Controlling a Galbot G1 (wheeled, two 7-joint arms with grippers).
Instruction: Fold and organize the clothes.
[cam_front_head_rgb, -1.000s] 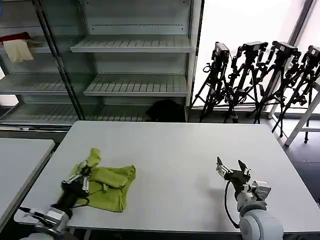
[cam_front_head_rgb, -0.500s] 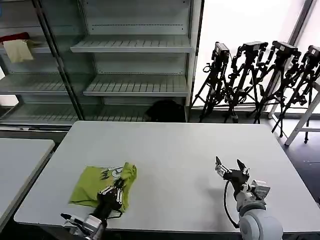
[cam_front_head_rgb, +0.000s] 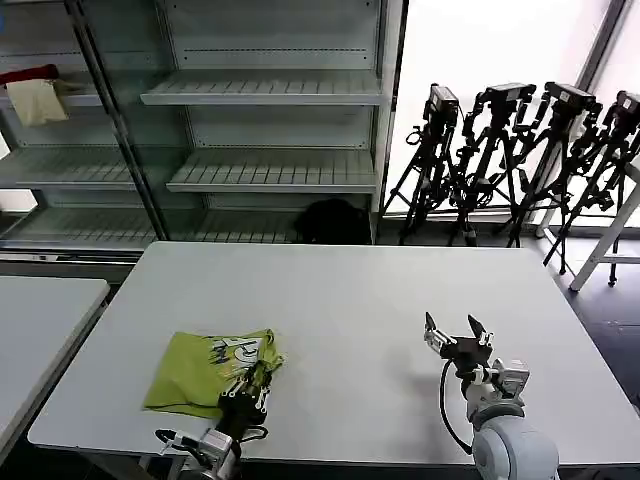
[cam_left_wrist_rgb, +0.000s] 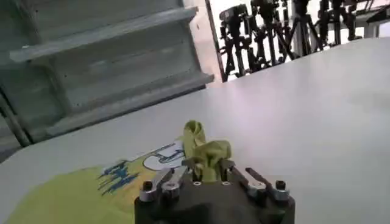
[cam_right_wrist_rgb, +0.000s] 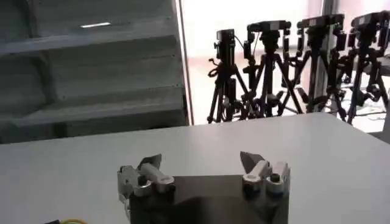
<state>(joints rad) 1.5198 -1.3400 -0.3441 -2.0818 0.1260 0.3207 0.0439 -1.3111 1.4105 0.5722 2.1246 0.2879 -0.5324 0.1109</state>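
A white surface (cam_front_head_rgb: 400, 290) fills the foreground, with a second one (cam_front_head_rgb: 40, 320) just beside it on the left. Behind stand grey metal shelves (cam_front_head_rgb: 270, 95) with slatted boards. On the upper left shelf lie a red cloth (cam_front_head_rgb: 28, 75) and a cream cloth (cam_front_head_rgb: 37, 102). A dark bag (cam_front_head_rgb: 333, 222) sits on the floor by the shelves. To the right, black tripods (cam_front_head_rgb: 520, 160) with cameras stand against a bright window (cam_front_head_rgb: 500, 50). A white table leg (cam_front_head_rgb: 605, 240) shows at the far right.

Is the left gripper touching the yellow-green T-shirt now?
Touching: in the left wrist view, the left gripper is shut on a bunched fold of the T-shirt.
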